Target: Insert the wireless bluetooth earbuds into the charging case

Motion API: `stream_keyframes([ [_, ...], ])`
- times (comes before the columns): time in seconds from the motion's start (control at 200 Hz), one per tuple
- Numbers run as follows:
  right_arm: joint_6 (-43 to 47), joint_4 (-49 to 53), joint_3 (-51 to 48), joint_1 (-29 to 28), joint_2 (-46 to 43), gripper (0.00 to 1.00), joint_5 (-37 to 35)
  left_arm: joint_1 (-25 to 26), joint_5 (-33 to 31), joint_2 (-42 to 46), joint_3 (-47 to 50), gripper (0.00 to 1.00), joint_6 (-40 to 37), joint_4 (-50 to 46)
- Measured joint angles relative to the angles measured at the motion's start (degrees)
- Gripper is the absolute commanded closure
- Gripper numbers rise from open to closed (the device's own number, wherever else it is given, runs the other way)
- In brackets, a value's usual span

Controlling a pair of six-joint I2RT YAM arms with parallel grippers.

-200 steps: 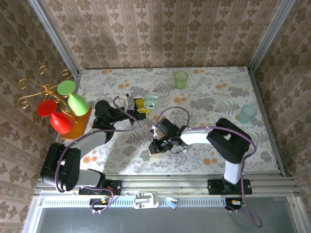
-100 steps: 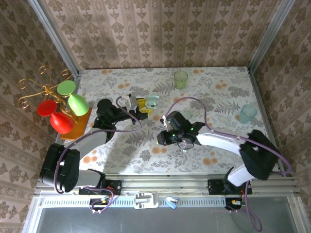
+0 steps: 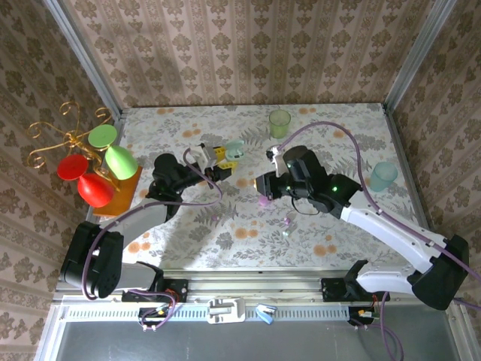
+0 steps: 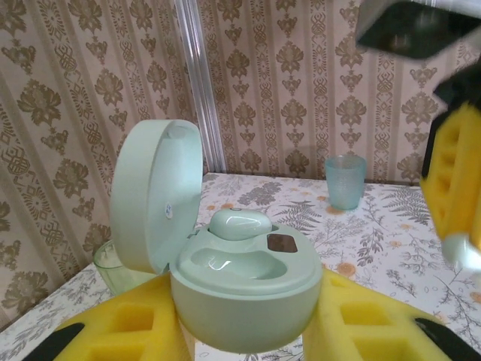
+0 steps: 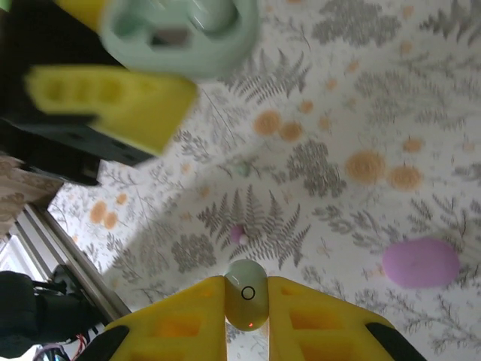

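Clamping the open charging case (image 4: pixel 242 265) is the left gripper (image 4: pixel 246 329) — the right gripper (image 5: pixel 246 320) pinches an earbud (image 5: pixel 246 290)

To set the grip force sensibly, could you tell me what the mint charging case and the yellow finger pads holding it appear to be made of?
Charging case: likely hard moulded plastic with a smooth satin finish, judging by the soft highlights in its well and on the lid. Yellow finger pads: probably soft foam or rubber, matte, with moulded hollows and no glare.
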State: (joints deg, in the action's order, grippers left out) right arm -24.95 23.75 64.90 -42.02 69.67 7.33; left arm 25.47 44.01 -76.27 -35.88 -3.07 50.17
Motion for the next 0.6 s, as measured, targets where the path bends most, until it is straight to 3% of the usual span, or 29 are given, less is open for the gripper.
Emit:
stream_keyframes([
  [0.6,9.5,1.4,21.5,0.0,15.0,0.84,-0.3,0.0,-1.7,-0.9,0.0,0.7,-1.3,0.3],
])
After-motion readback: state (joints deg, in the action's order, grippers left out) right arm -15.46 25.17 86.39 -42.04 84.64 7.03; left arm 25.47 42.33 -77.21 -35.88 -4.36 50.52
